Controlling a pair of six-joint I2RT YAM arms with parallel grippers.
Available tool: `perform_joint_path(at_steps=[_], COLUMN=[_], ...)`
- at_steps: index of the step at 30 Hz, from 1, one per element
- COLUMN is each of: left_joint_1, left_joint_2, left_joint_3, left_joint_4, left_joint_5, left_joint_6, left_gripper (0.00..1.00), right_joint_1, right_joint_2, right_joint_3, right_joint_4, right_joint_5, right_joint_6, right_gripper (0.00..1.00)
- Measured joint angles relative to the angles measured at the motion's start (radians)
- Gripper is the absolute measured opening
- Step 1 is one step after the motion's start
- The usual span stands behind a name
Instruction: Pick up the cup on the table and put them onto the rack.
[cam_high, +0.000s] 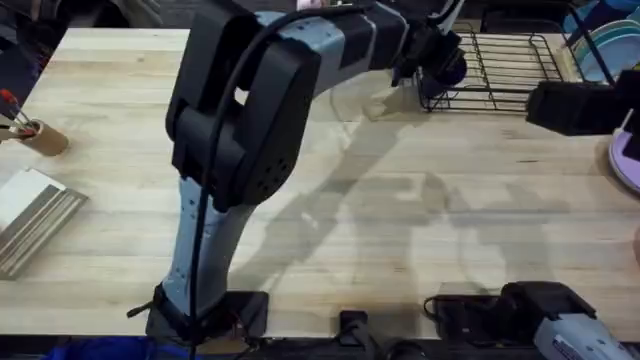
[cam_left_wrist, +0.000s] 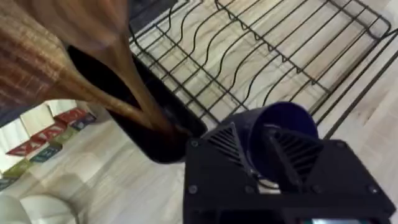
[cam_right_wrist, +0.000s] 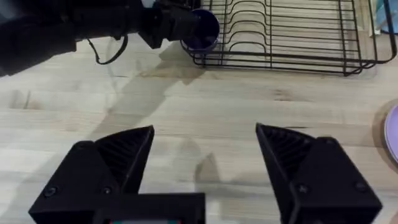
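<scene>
Light plank-grain wooden table (cam_high: 400, 220). Left gripper (cam_left_wrist: 264, 158) pinching small navy plastic tumbler cup (cam_left_wrist: 280, 127) at black wire dish rack (cam_right_wrist: 292, 31) near-left corner. Light, rigid, likely slick; wall grip suits. Right gripper (cam_right_wrist: 205, 165) spread, idle.

- The right hand (cam_right_wrist: 205, 158) hangs over bare desk (cam_right_wrist: 249, 118), fingers wide apart.
- Farther off, the left hand (cam_right_wrist: 180, 25) grips the cup (cam_right_wrist: 202, 30) at the rack (cam_right_wrist: 280, 37) corner.
</scene>
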Motion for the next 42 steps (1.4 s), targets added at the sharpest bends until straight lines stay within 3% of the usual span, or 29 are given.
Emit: perform_joint_path(at_steps=[5, 21, 30, 34, 38, 42], left_joint_1=[0.000, 0.000, 0.000, -0.001, 0.002, 0.011], left_joint_2=[0.000, -0.008, -0.134, -0.202, -0.253, -0.292], left_joint_3=[0.000, 0.000, 0.000, 0.000, 0.000, 0.000], left_joint_4=[0.017, -0.016, -0.082, -0.119, -0.173, -0.246], left_joint_5=[0.000, 0.002, 0.002, 0.002, 0.001, -0.010], left_joint_6=[0.000, -0.023, -0.026, -0.029, -0.027, -0.013], left_gripper=[0.324, 0.337, 0.343, 0.422, 0.640, 0.726], right_joint_1=[0.000, 0.000, 0.000, 0.000, 0.000, 0.000], right_joint_2=[0.000, 0.000, 0.000, 0.000, 0.000, 0.000], right_joint_3=[0.000, 0.000, 0.000, 0.000, 0.000, 0.000], right_joint_4=[0.000, 0.000, 0.000, 0.000, 0.000, 0.000], right_joint_5=[0.000, 0.000, 0.000, 0.000, 0.000, 0.000], right_joint_6=[0.000, 0.000, 0.000, 0.000, 0.000, 0.000], right_gripper=[0.996, 0.997, 0.997, 0.997, 0.998, 0.997])
